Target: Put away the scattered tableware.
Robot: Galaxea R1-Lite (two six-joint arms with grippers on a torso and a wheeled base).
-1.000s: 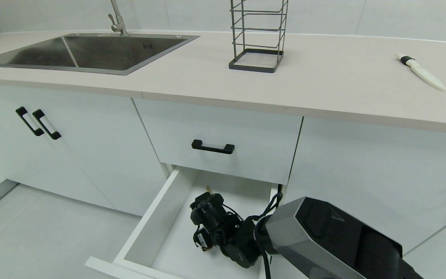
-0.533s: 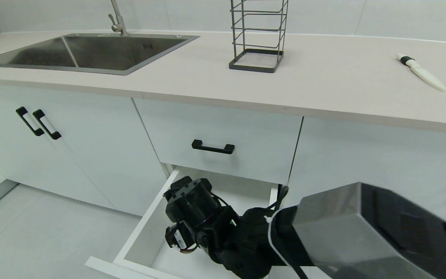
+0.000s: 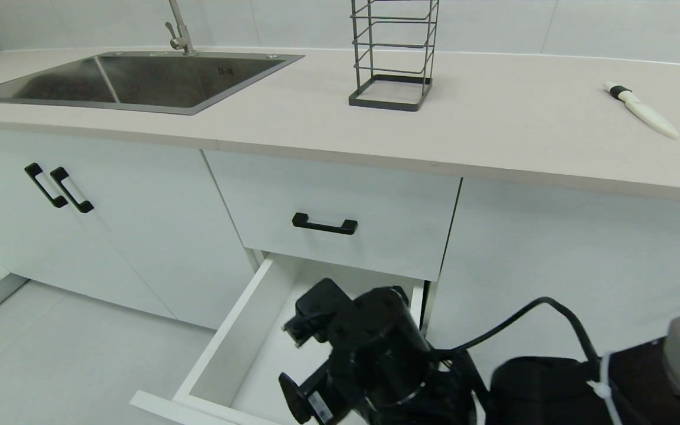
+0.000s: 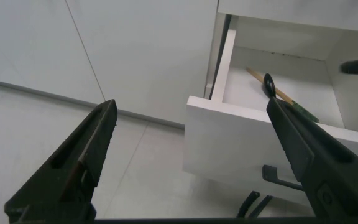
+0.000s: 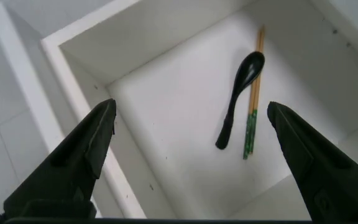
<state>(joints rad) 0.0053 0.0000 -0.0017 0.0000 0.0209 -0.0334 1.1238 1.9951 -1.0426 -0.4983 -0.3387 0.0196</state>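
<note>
A black spoon [image 5: 238, 96] and a pair of wooden chopsticks [image 5: 253, 93] lie side by side on the floor of the open lower drawer [image 3: 222, 348]. My right gripper [image 5: 190, 112] hangs open above them with nothing between its fingers; its arm [image 3: 369, 348] sits over the drawer. The left gripper [image 4: 191, 106] is open and empty, low in front of the drawer's front panel [image 4: 241, 137], where the spoon [image 4: 270, 84] and chopsticks [image 4: 278, 93] show inside. A white knife [image 3: 641, 109] with a black band lies on the counter at the far right.
A dark wire rack [image 3: 393, 59] stands mid-counter and a steel sink [image 3: 133, 79] lies to the left. The upper drawer with its black handle [image 3: 324, 224] is closed. Cabinet doors flank the drawers, and pale floor lies to the left.
My right arm first swung left inside the drawer, then rose up out of it toward the camera and to the right. The tableware on the counter has not moved.
</note>
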